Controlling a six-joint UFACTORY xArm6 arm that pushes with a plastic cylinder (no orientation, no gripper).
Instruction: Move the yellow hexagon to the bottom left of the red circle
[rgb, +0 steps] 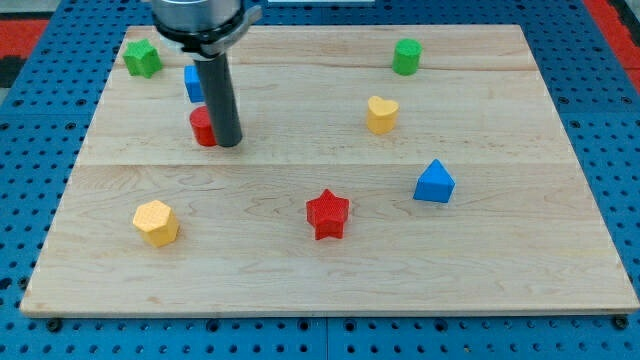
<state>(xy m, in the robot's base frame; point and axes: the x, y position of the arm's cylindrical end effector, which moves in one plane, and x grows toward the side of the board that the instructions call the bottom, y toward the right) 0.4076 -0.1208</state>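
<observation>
The yellow hexagon (156, 222) lies near the board's lower left. The red circle (202, 126) sits at the upper left, partly hidden behind my rod. My tip (229, 143) rests on the board right next to the red circle, on its right side, and far above and to the right of the yellow hexagon.
A blue block (192, 83) is just above the red circle, partly hidden by the rod. A green star-like block (142, 58) is at the top left, a green cylinder (406, 57) at the top right, a yellow heart (381, 115), a blue block (434, 182) and a red star (327, 214) elsewhere.
</observation>
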